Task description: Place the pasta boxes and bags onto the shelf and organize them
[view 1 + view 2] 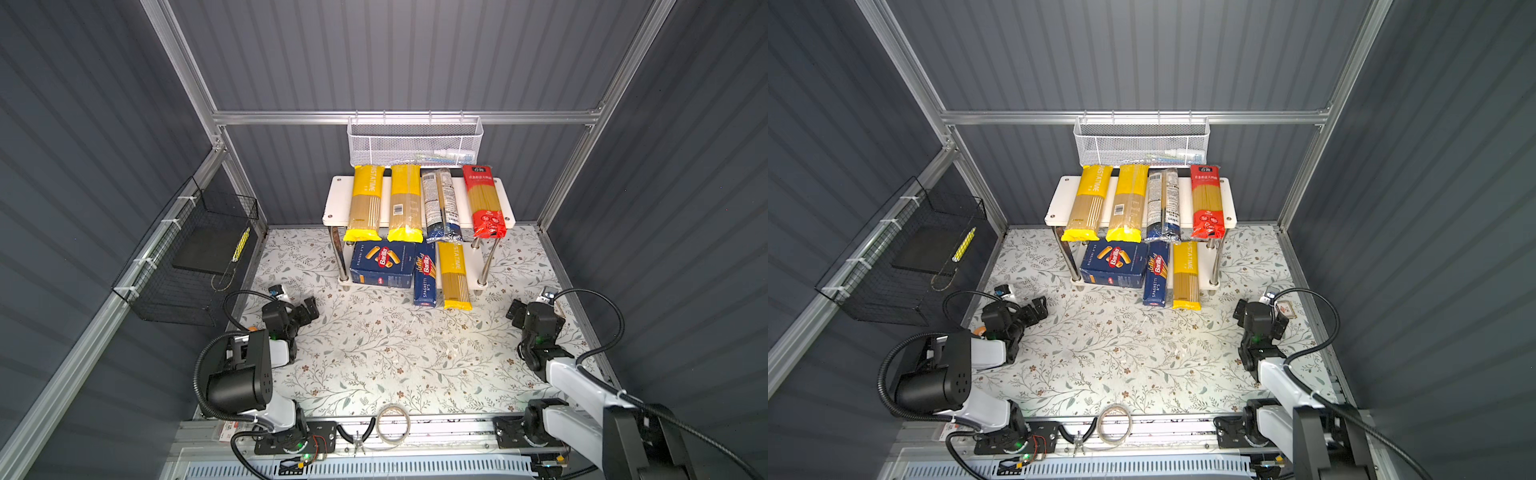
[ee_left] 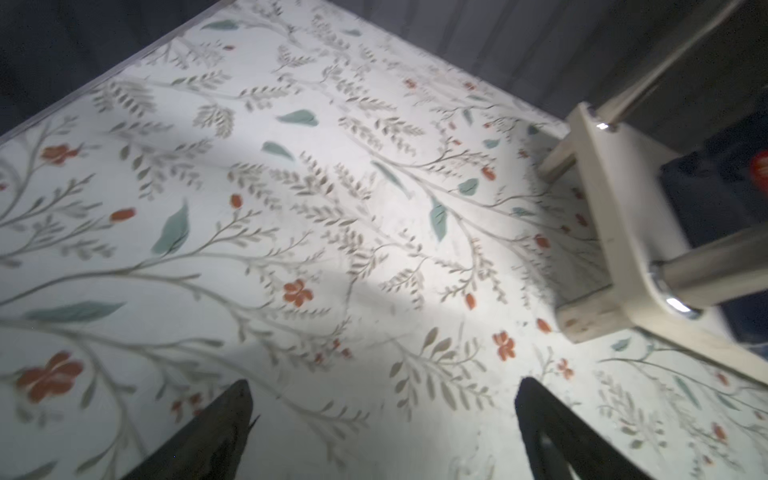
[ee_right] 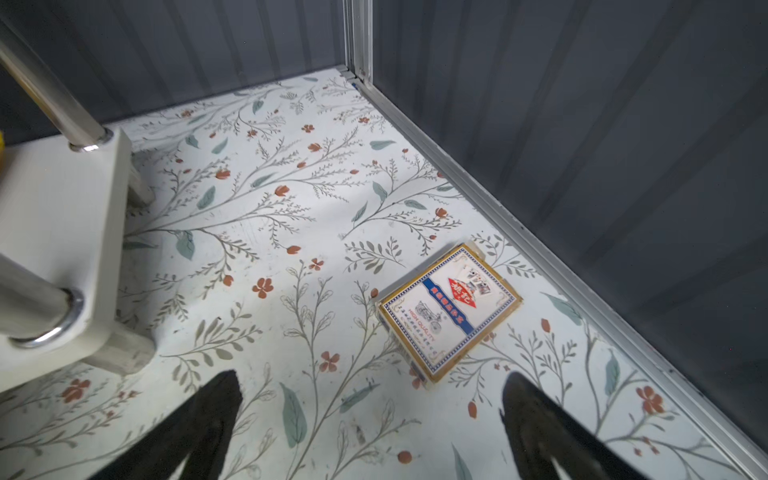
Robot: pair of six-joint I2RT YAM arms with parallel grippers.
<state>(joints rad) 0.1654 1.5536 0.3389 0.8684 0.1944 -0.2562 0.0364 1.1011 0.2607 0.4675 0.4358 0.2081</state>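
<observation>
left pincer (image 2: 382, 399) spread | right pincer (image 3: 370, 386) spread | risk: SPAGHETTI box (image 1: 424, 278), yellow PASTATIME bag (image 1: 455, 276) overhang the shelf (image 1: 337, 199) front; a nudge could spill them

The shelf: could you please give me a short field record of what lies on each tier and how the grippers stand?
shelf: white, two tiers
upper tier: first yellow bag, second yellow bag, clear bag, red bag, side by side
lower tier: wide Barilla box, SPAGHETTI box, third yellow bag
overhang: all upper bags, SPAGHETTI box and third yellow bag pass the front edge
left gripper: open, empty, above the floral mat
right gripper: open, empty, near a card box
</observation>
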